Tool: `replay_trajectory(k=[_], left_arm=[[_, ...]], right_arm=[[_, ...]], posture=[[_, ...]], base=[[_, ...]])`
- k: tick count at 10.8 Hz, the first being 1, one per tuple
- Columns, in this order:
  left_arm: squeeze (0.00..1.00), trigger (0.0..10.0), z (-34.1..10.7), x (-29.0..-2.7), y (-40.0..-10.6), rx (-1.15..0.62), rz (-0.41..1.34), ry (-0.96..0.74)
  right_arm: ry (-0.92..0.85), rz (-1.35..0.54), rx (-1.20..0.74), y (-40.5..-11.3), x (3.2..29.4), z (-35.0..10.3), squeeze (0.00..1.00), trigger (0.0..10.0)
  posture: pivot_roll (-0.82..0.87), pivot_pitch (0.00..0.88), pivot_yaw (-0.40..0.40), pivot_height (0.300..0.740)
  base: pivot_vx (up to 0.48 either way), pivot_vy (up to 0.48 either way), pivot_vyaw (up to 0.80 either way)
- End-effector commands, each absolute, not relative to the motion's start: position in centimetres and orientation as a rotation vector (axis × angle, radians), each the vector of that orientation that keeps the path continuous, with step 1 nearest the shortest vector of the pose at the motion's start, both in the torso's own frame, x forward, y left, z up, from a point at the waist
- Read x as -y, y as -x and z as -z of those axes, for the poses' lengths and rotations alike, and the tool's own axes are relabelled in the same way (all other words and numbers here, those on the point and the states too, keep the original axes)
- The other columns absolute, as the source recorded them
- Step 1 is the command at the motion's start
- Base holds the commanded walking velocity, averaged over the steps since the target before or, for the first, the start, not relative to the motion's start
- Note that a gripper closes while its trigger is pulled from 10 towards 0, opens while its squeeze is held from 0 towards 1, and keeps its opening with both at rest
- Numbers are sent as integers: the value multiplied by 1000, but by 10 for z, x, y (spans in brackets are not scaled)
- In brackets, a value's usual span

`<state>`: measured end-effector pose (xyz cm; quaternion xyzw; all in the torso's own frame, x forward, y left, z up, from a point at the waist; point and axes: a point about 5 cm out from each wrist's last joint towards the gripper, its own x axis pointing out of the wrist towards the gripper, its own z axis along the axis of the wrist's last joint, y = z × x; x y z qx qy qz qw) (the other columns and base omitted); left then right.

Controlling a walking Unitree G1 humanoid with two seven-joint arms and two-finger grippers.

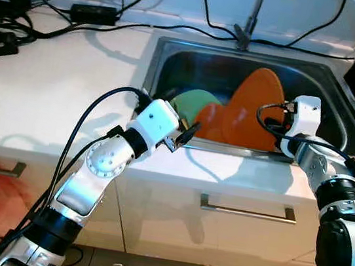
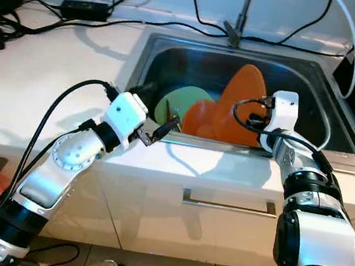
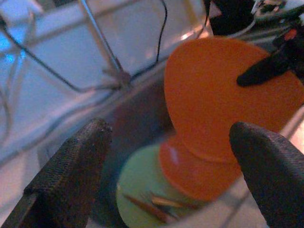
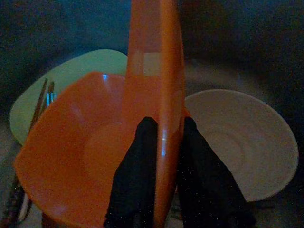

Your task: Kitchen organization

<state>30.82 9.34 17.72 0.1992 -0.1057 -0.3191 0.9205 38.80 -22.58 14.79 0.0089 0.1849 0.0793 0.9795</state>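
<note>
Sink [image 1: 339,113]: a steel basin set in the white counter [image 1: 55,109], holding all the dishes.
Large orange plate [image 1: 258,108]: stood on edge in the basin, tilted upright above the other dishes.
Right gripper [image 4: 164,142]: its fingers were clamped on the rim of the large orange plate, one on each face.
Orange bowl [image 4: 71,156]: lay just beside and partly under the held plate.
Green plate [image 1: 191,103]: lay flat at the basin's left with chopsticks [image 3: 152,206] on it.
White bowl [image 4: 242,142]: sat on the other side of the held plate.
Left gripper [image 1: 180,137]: hovered at the sink's front edge, fingers spread wide and empty.
Risk, slip: the hold was a narrow edge pinch; a glossy plate could probably pivot or drop onto the bowls.
Risk, collision: lifting could strike the faucet [image 1: 249,24] or the basin wall.
Risk, cables: cables [image 1: 114,21] lay across the counter near any set-down spot.
</note>
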Motion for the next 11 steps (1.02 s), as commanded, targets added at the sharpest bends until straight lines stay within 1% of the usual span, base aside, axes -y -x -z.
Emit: replay_trajectory(k=[1,2,5,10,11], left_arm=[[1000,10000,-182,-93,-308,204,680,-409],[1000,10000,-179,-93,-307,129,692,-366],[1000,10000,-178,-96,-308,69,689,-364],[1000,10000,-179,-95,-306,15,707,-344],[1000,10000,-180,-94,-308,16,696,-332]], right_arm=[[24,-130,-388,-385,235,-145,1000,10000],[33,-131,-388,-385,235,-144,1000,10000],[55,-128,-391,-384,237,-143,1000,10000],[110,-87,-327,-389,243,-159,1000,10000],[69,-83,-300,-392,242,-166,1000,10000]], posture=[[216,57,2,740],[215,56,5,740],[214,55,9,740],[211,47,2,740],[203,34,-3,740]], base=[[0,0,0],[0,0,0],[0,0,0],[0,0,0],[0,0,0]])
